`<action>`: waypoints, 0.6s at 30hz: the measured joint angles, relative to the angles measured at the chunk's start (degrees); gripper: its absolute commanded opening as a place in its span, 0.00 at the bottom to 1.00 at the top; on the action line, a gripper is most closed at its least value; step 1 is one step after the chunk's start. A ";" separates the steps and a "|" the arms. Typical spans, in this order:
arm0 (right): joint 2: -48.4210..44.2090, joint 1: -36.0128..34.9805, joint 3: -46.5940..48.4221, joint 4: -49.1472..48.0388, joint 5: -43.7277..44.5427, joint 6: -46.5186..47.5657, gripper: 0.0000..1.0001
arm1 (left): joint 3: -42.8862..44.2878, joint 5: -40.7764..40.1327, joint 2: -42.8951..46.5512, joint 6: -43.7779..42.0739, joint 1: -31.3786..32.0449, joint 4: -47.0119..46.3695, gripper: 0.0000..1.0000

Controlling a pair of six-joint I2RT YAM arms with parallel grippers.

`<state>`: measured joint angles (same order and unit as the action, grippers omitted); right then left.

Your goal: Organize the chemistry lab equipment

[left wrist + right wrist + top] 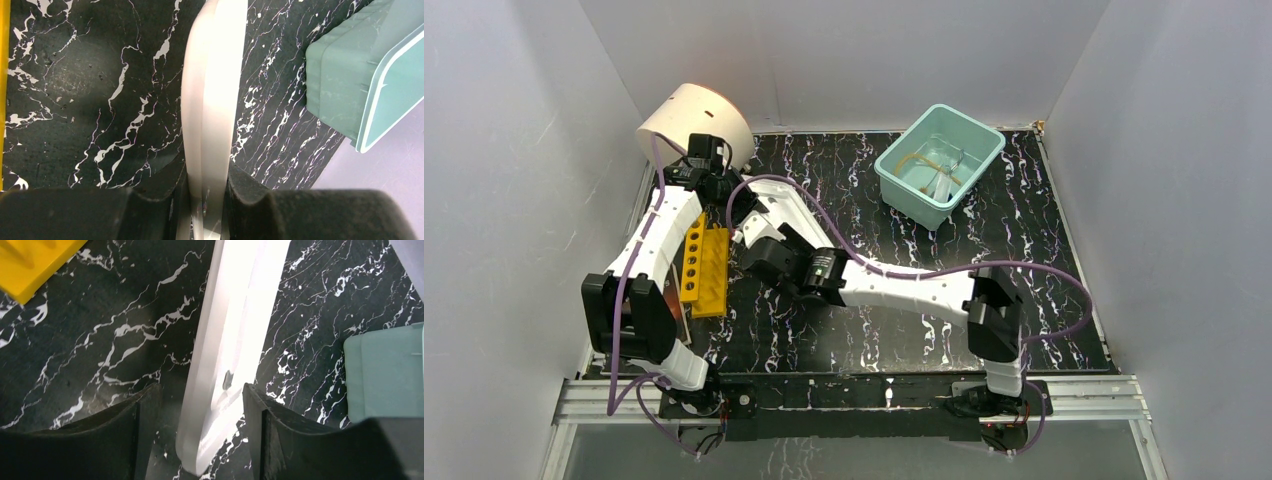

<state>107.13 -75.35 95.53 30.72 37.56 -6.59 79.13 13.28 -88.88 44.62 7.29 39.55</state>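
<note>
My left gripper is clamped on the white lid, left of the teal bin. The right gripper straddles it, unclosed. I judge it should close squarely before the left one lets go.

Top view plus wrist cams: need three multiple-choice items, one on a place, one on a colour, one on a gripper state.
1. Where on the table does the bin stand?
A) far right
B) near left
C) between the arm bases

2. What colour is the rack with holes?
A) red
B) yellow
C) blue

3. What is the left gripper doing?
A) open over the bin
B) open over the rack
C) shut on the lid

Answers:
1 A, the top view shows it toward the far right corner.
2 B, it is plain yellow in the top view.
3 C, the left wrist view shows it clamped on the lid's edge.
</note>
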 measured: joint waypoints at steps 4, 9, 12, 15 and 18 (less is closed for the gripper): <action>4.59 0.00 5.46 1.99 2.56 0.72 0.50 | 0.00 -0.24 0.00 0.26 0.00 0.15 0.00; 10.12 -0.04 11.69 5.27 6.45 0.96 0.34 | 0.59 -0.66 -0.46 0.48 0.00 1.22 0.00; 11.54 -0.15 12.98 6.69 9.07 1.60 0.26 | 1.44 -0.70 -1.46 0.46 -0.02 1.60 0.02; 11.91 -0.26 13.60 7.78 11.76 1.81 0.16 | 1.95 -0.48 -1.99 1.33 -0.04 2.10 0.13; 11.87 -0.46 13.81 8.22 12.55 1.97 0.09 | 2.78 -0.13 -2.01 1.70 -0.07 2.78 0.29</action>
<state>119.00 -75.81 109.34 38.94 50.11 -4.62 81.91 13.15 -90.89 46.33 7.22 42.33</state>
